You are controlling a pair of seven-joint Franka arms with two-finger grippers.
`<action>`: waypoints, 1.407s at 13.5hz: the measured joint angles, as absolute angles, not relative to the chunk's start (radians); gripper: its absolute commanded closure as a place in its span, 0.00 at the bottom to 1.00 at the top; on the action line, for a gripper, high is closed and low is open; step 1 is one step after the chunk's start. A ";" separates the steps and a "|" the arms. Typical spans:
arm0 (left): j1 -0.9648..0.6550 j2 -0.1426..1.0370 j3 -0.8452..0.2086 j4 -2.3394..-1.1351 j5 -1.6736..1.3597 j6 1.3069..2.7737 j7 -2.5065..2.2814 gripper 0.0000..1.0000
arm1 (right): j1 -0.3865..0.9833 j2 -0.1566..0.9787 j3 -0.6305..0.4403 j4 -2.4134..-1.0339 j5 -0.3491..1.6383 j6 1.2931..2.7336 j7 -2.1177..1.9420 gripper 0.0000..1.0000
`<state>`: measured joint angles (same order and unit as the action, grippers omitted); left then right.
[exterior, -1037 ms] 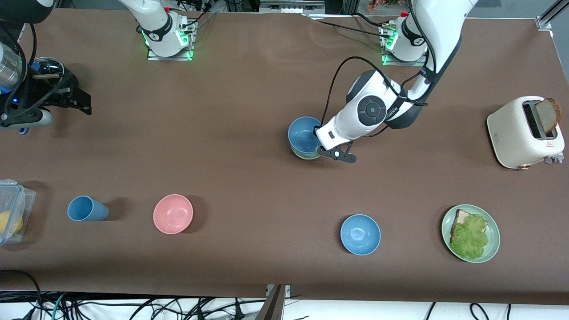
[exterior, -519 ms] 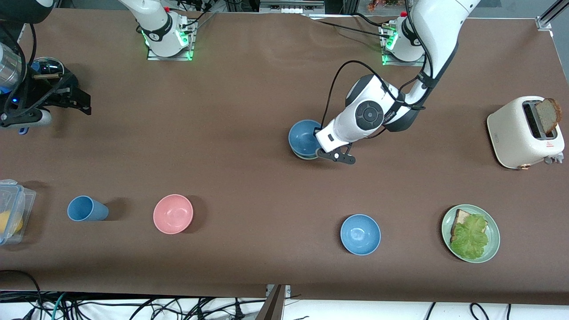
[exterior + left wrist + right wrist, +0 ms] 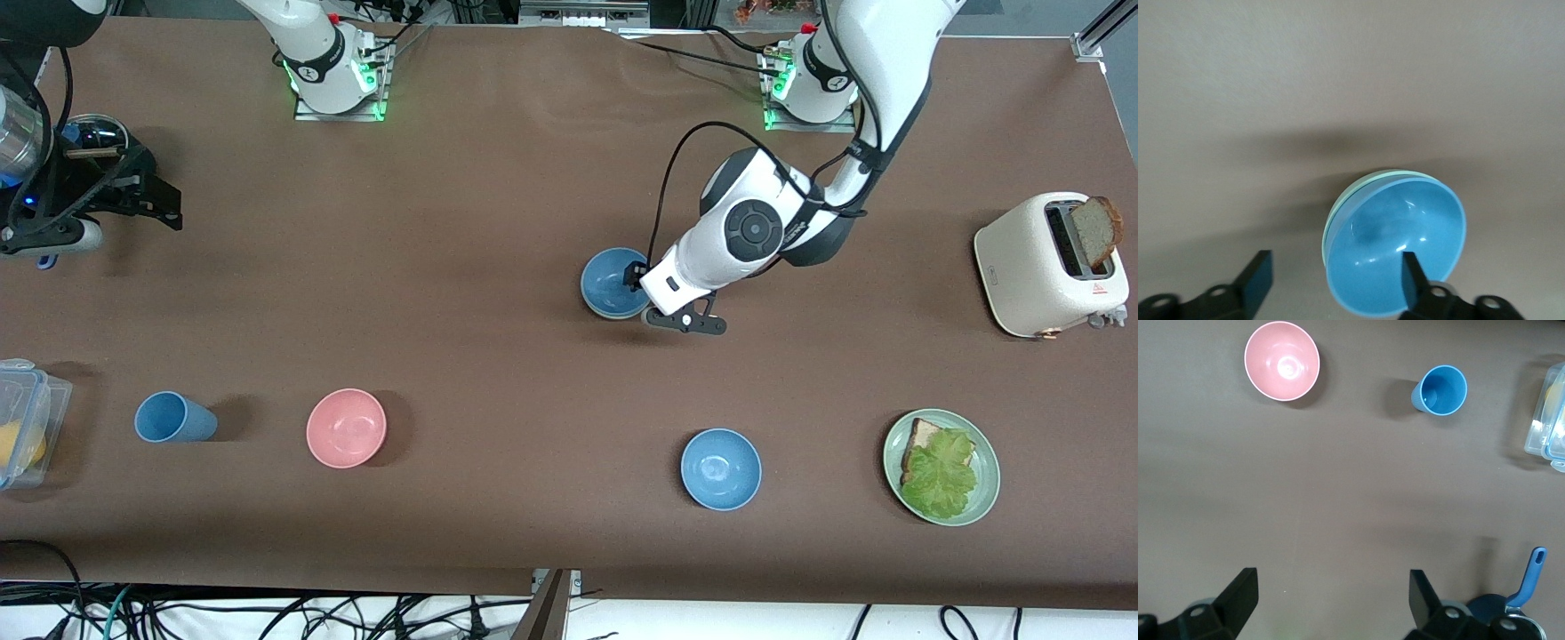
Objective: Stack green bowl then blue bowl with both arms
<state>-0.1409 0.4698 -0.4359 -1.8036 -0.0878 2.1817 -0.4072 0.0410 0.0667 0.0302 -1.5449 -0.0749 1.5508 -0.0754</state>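
Blue bowl: the blue bowl (image 3: 613,283) sits nested inside the green bowl (image 3: 1338,209) near the middle of the surface (image 3: 498,222) — only a thin pale-green rim shows around it in the left wrist view.
Left pincer: the left pincer (image 3: 662,307) hangs low at the stack's edge on the side toward the left arm's end of the surface; its fingers (image 3: 1411,279) stand apart, one over the blue bowl's rim, the other (image 3: 1257,280) clear of the stack, gripping nothing.
Right pincer: the right pincer (image 3: 1331,597) waits in the air over the right arm's end of the surface, fingers spread wide and empty.
Second blue bowl: a look-alike blue bowl (image 3: 721,468) stands alone, nearer the front camera than the stack.
Other things: pink bowl (image 3: 346,428) and blue cup (image 3: 173,418) toward the right arm's end; green plate (image 3: 987,462) with bread and lettuce, and a toaster (image 3: 1031,267) — a slice sticking up — toward the left arm's end.
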 measured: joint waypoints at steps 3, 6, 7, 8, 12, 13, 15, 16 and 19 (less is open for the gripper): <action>-0.137 0.403 -0.410 -1.660 -0.033 1.941 -0.411 0.00 | 0.041 0.067 0.030 -1.545 -0.075 1.551 -0.075 0.00; -0.109 0.361 -0.390 -1.485 0.028 1.690 -0.417 0.00 | 0.041 0.068 0.030 -1.545 -0.075 1.551 -0.075 0.00; -0.081 0.351 -0.389 -1.445 0.034 1.647 -0.416 0.00 | 0.041 0.069 0.030 -1.545 -0.075 1.551 -0.075 0.00; -0.048 0.338 -0.386 -1.422 0.036 1.624 -0.403 0.00 | 0.041 0.069 0.030 -1.545 -0.075 1.551 -0.075 0.00; 0.059 0.215 -0.264 -1.435 0.037 1.575 -0.242 0.00 | 0.041 0.070 0.030 -1.545 -0.075 1.551 -0.075 0.00; 0.067 0.171 -0.220 -1.468 0.037 1.566 -0.187 0.00 | 0.041 0.070 0.030 -1.545 -0.075 1.551 -0.075 0.00; 0.060 0.091 -0.161 -1.555 0.035 1.565 -0.112 0.00 | 0.041 0.071 0.030 -1.545 -0.075 1.551 -0.075 0.00; 0.044 0.064 -0.137 -1.587 0.035 1.566 -0.097 0.00 | 0.041 0.071 0.030 -1.545 -0.075 1.551 -0.075 0.00; 0.013 0.003 -0.103 -1.681 0.013 1.607 -0.087 0.00 | 0.041 0.071 0.030 -1.545 -0.075 1.551 -0.075 0.00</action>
